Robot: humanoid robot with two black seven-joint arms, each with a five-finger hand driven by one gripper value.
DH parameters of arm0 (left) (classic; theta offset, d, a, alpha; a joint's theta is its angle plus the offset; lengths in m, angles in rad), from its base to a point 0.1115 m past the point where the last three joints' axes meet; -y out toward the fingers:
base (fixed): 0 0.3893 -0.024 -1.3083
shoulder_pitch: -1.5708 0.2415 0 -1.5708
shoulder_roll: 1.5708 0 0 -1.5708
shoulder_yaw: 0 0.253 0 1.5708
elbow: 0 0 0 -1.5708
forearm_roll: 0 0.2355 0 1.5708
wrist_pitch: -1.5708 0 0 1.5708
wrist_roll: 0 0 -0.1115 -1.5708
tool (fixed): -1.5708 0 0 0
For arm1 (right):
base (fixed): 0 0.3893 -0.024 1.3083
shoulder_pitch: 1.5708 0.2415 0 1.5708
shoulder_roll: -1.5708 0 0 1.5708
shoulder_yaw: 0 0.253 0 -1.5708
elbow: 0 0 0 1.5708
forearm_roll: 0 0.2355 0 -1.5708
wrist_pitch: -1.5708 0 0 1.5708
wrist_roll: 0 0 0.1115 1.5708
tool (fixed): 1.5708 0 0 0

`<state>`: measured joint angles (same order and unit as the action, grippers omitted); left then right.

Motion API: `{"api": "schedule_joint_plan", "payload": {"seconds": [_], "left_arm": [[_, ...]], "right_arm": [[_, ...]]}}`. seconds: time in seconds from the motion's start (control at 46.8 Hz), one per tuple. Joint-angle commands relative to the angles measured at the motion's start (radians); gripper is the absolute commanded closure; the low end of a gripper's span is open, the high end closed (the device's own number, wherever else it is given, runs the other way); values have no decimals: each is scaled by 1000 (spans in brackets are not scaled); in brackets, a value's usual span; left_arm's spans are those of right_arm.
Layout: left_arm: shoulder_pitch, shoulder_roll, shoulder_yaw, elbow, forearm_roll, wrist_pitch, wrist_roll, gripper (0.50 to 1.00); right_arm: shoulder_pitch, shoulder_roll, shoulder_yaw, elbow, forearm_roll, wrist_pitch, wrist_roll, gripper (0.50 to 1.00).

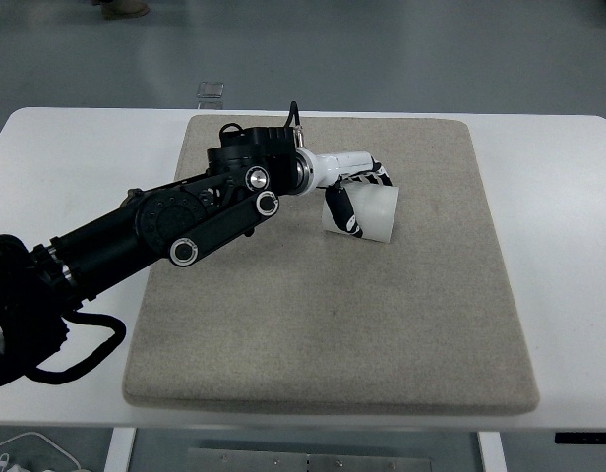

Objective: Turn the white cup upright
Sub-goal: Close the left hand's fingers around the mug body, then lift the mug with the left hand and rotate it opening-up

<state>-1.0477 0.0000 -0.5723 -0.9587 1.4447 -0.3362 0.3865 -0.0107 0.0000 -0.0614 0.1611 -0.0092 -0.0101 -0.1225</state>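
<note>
A white cup [372, 214] sits tilted on the beige mat [382, 315], near the mat's upper middle. My left arm reaches in from the lower left, black with round silver joints. Its white hand [354, 195] wraps the cup, thumb [340, 214] across the cup's left side and fingers [380, 177] over its top. The cup's wider end points to the right. Which end is the mouth I cannot tell.
The mat lies on a white table [559, 197]. A small clear object [212, 91] stands at the table's far edge, beyond the mat. Black cables [77, 354] hang by the arm's base at the lower left.
</note>
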Motion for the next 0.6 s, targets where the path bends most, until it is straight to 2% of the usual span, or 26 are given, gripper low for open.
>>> {"api": "schedule_joint_plan", "payload": {"seconds": [0.0, 0.085, 0.128, 0.192, 0.576], "left_arm": [[0, 0, -1, 0, -4, -1, 0, 793], [0, 0, -5, 0, -4, -3, 0, 855], [-2, 0, -6, 0, -6, -3, -1, 902], [-2, 0, -9, -2, -7, -3, -3, 939], [-21, 0, -77, 1, -125, -1, -29, 952]], "right_arm": [[0, 0, 0, 0, 0, -1, 0, 570], [0, 0, 0, 0, 0, 1, 0, 570], [0, 0, 0, 0, 0, -1, 0, 570], [0, 0, 0, 0, 0, 1, 0, 570], [0, 0, 0, 0, 0, -1, 0, 570]]}}
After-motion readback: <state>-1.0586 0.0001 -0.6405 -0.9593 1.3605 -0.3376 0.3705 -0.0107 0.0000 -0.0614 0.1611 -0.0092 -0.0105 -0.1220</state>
